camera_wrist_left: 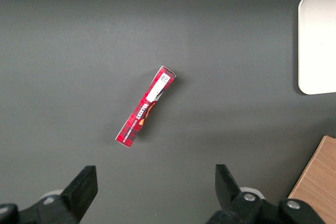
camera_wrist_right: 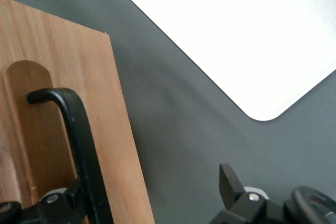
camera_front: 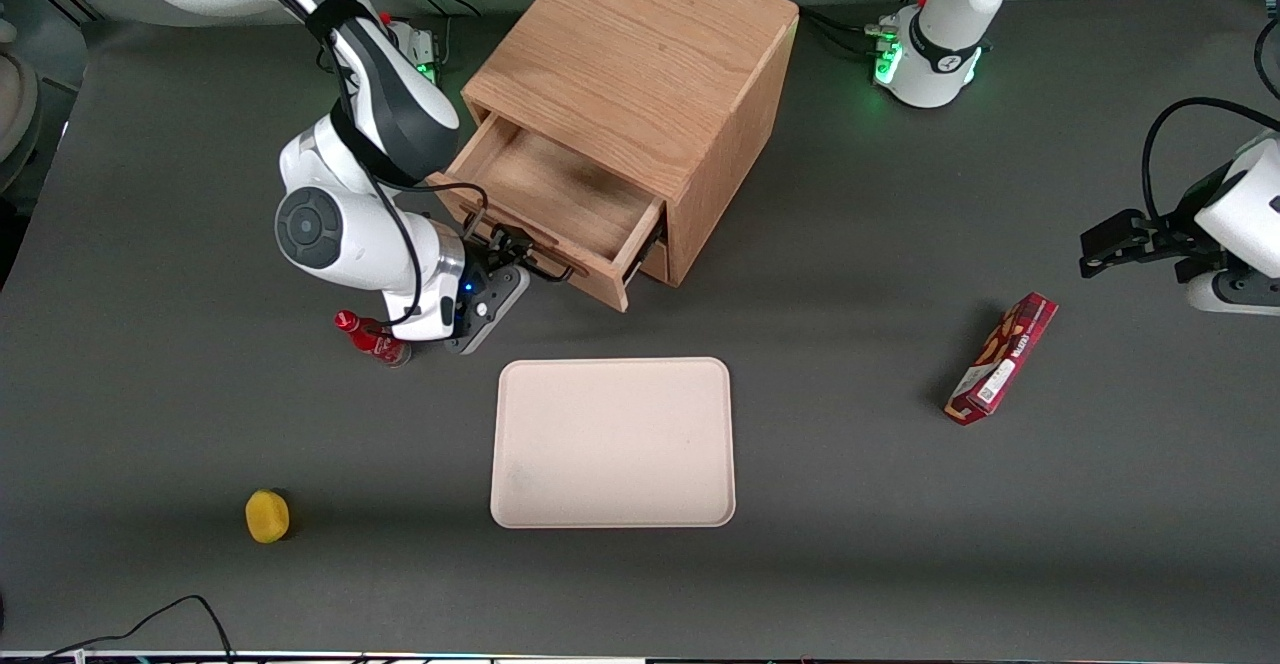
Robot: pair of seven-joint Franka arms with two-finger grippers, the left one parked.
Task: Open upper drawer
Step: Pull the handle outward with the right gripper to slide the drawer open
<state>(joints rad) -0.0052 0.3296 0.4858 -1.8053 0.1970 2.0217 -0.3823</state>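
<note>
The wooden cabinet (camera_front: 640, 64) stands at the back of the table. Its upper drawer (camera_front: 560, 194) is pulled well out, and its inside looks bare. The black bar handle (camera_front: 530, 256) is on the drawer front (camera_wrist_right: 63, 77). My right gripper (camera_front: 505, 254) is at that handle, in front of the drawer. In the right wrist view the gripper (camera_wrist_right: 149, 182) is open, fingers wide apart. The handle (camera_wrist_right: 79, 140) runs close by one finger (camera_wrist_right: 58, 203); the other finger (camera_wrist_right: 228, 179) is out over the grey table. Only a corner of the lower drawer (camera_front: 655, 259) shows beneath the open one.
A pale tray (camera_front: 613, 441) lies nearer the front camera than the drawer. A small red bottle (camera_front: 372, 337) lies beside my wrist. A yellow object (camera_front: 267, 515) sits near the table's front edge. A red box (camera_front: 1003, 357) lies toward the parked arm's end.
</note>
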